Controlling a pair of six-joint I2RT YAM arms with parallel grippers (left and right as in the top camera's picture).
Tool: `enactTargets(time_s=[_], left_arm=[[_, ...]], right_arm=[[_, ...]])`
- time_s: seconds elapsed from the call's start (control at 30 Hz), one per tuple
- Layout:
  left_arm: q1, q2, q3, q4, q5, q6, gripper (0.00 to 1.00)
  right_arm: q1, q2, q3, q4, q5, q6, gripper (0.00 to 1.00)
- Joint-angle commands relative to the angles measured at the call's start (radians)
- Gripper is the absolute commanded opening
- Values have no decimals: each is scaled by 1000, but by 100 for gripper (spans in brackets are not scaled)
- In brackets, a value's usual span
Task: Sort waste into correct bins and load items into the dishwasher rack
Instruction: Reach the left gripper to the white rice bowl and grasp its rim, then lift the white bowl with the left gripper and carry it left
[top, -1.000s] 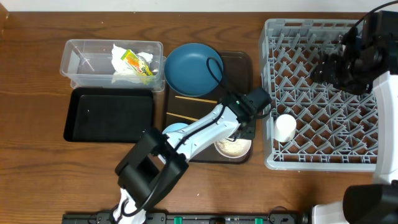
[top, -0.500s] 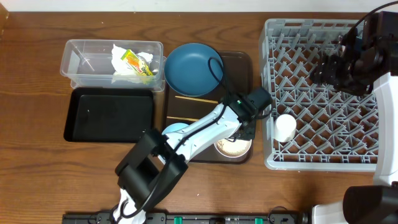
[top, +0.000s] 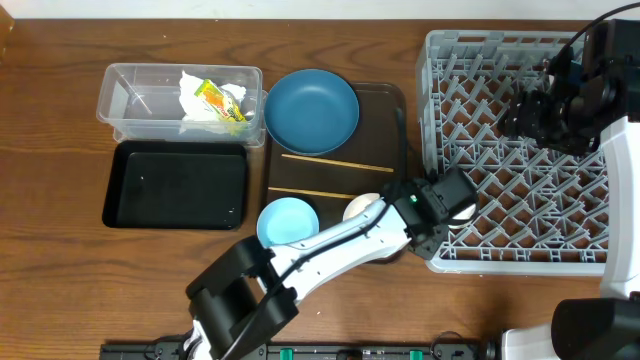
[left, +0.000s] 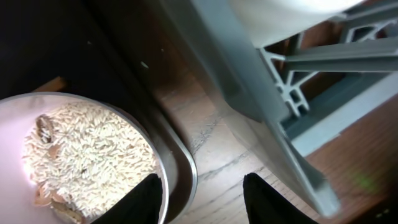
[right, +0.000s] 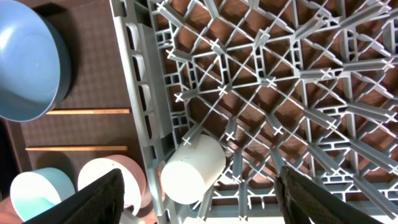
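- Left gripper (left: 200, 184), its jaws apart and empty, hovers at the rim of the white bowl (left: 15, 118) holding rice scraps (left: 87, 149), near the table's (top: 60, 280) front edge.
- Right gripper (right: 199, 177), spread wide and empty, hangs over the rack (right: 140, 74) by the right edge.
- A white cup (right: 193, 168) lies in the rack's front-left corner.

The wooden counter (top: 60, 120) carries a clear tub (top: 130, 100) at back left, a black tray (top: 175, 185) just in front, a brown tray (top: 385, 130) centrally, and a grey rack (top: 432, 150) right.

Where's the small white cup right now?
Right wrist view: the white cup lies inside the grey rack against its wall beside the brown tray, close to the white bowl.
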Motion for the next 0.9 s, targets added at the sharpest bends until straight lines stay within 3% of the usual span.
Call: enactTargets(time_s=[0.0,0.37,0.87], left_arm=[[24,20,5,-2,-32,-9,46],[30,27,2,-2,-151,-150,46],[52,74,2,20,-150,-200,45]], right_arm=[[-3,-13,12,-3,-6,-16,76],[-3,-13,12,-3,-6,-23,77],[-3,-13,12,-3,-6,-23,77]])
